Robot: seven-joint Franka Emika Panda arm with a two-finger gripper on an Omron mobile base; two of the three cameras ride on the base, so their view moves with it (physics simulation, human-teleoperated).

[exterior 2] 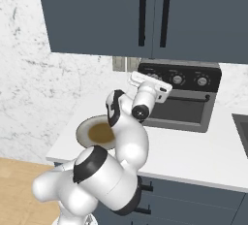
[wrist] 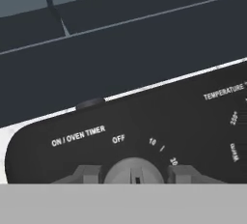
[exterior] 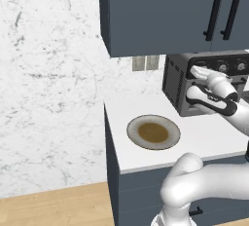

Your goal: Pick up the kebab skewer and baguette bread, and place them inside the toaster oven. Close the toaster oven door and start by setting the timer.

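On the toaster oven (wrist: 144, 117) black panel, white print reads "ON / OVEN TIMER", then "OFF", "10" and a partly cut "20" around the timer knob (wrist: 134, 170), with "TEMPERATURE" farther right.

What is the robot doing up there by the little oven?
The white robot arm has its gripper right at the toaster oven's timer knob, the one labelled ON / OVEN TIMER. A finger sits on each side of the knob, ready to turn it. The toaster oven door looks closed. On the counter beside the oven sits a round grey plate with a brownish middle.
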